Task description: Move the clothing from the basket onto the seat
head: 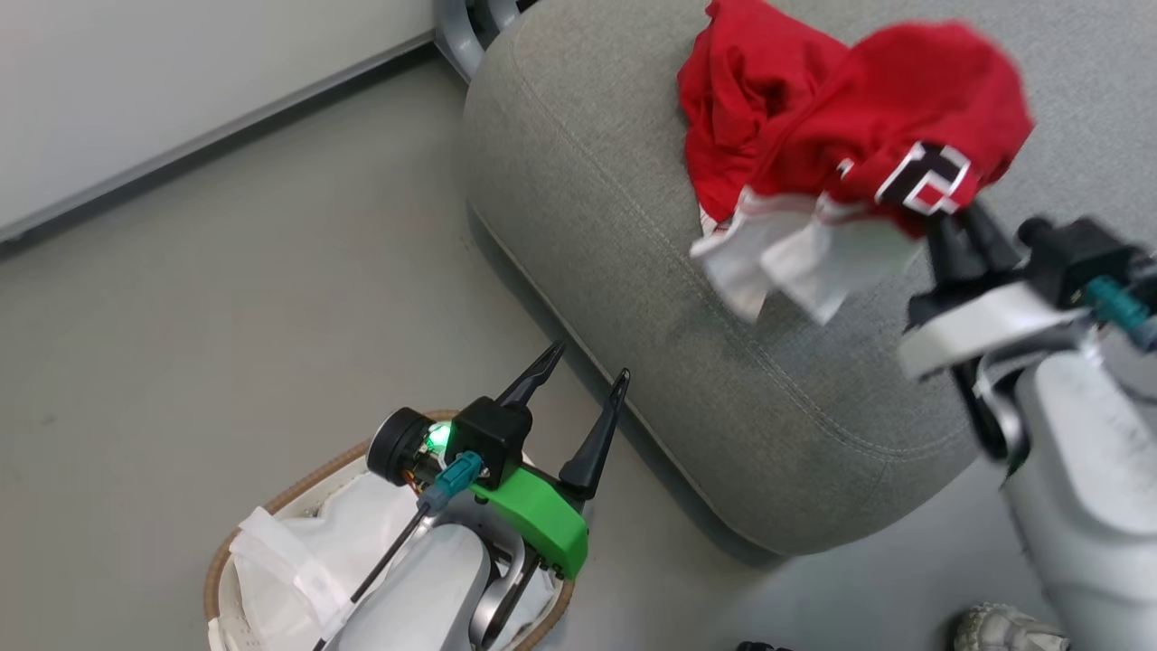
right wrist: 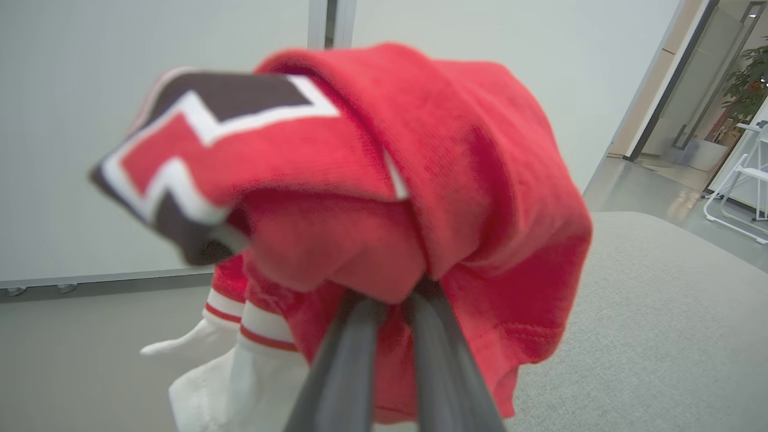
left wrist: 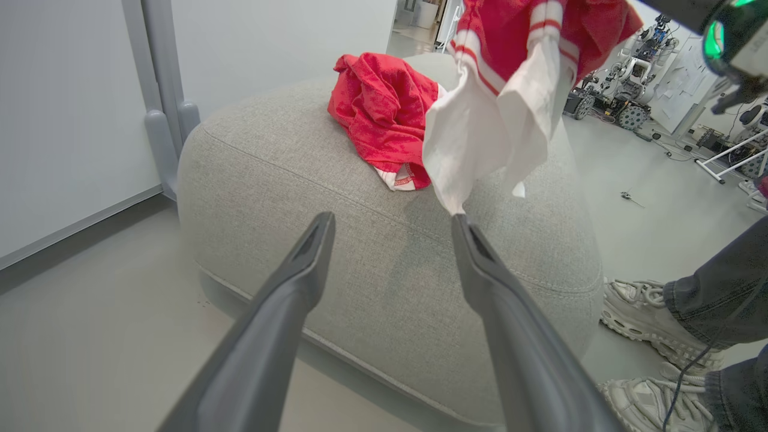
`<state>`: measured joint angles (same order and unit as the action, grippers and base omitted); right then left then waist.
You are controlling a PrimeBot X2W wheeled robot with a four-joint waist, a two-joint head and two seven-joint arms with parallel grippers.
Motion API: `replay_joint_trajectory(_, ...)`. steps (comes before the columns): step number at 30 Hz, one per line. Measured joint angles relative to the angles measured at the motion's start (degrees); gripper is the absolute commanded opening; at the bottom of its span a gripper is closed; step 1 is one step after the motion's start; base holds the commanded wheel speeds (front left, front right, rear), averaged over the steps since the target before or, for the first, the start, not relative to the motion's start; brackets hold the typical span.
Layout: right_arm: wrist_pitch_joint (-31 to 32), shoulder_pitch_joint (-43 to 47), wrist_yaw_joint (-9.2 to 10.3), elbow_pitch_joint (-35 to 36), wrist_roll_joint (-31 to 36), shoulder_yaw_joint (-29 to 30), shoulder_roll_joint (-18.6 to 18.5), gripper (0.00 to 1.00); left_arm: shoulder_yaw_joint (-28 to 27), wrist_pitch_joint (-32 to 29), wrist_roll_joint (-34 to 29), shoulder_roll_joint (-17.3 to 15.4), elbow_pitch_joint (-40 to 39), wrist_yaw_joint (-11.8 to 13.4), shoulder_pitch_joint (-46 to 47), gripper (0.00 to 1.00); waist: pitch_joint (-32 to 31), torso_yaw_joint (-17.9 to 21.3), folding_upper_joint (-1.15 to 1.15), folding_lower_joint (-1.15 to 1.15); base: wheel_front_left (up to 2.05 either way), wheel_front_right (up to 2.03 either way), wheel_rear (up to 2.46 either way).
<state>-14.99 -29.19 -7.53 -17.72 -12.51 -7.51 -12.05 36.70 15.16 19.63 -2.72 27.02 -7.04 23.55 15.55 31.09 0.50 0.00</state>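
**Jersey in my right fingers, over the seat**

The red jersey [right wrist: 456, 180] is bunched up and held in the air above the seat [head: 633, 271]. My right gripper [right wrist: 389, 306] has its two fingers pressed narrow together, with a fold of the red cloth pinched between them. The black and white lettering sits on top of the bundle. The white sleeves with their red stripes dangle from its lower side, over the seat's top near the long front edge. I cannot tell whether the sleeve ends touch the upholstery.

The plain red piece [head: 750, 99] lies crumpled on the seat's top. It is back from the front edge and inward of the rounded corner, and from my head the hanging jersey partly covers it.

My left gripper [head: 589, 362] has its fingers spread wide with nothing between them. Its tips point at the seat's front edge and it hangs over the basket [head: 271, 502].

The basket stands on the grey floor [head: 226, 316], near the seat's front edge and close to the rounded corner. Within its brown rim a white liner sheet [head: 298, 561] lies rumpled, and my left forearm hides part of the inside.

Past the seat's rounded corner a person's pale shoes [left wrist: 648, 312] and dark trouser legs stand on the floor.
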Motion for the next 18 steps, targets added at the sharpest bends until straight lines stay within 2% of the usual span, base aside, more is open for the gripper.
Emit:
replay_joint_trajectory(5,-0.01,-7.76,0.0,-6.5,1.1,3.47,-5.35,0.0,-0.42,0.0,-2.04,0.01,0.98,-0.07,1.03,1.0,3.29,-1.05,0.0,0.0,0.0,0.0,0.0)
replay_joint_trajectory(18,0.0,-22.07,0.0,-27.88,4.34,9.55,-11.0,0.0,-0.75,0.0,-4.32,-0.25,1.27,-0.26,6.04,1.0,12.2,-9.1,0.0,0.0,0.0,0.0,0.0)
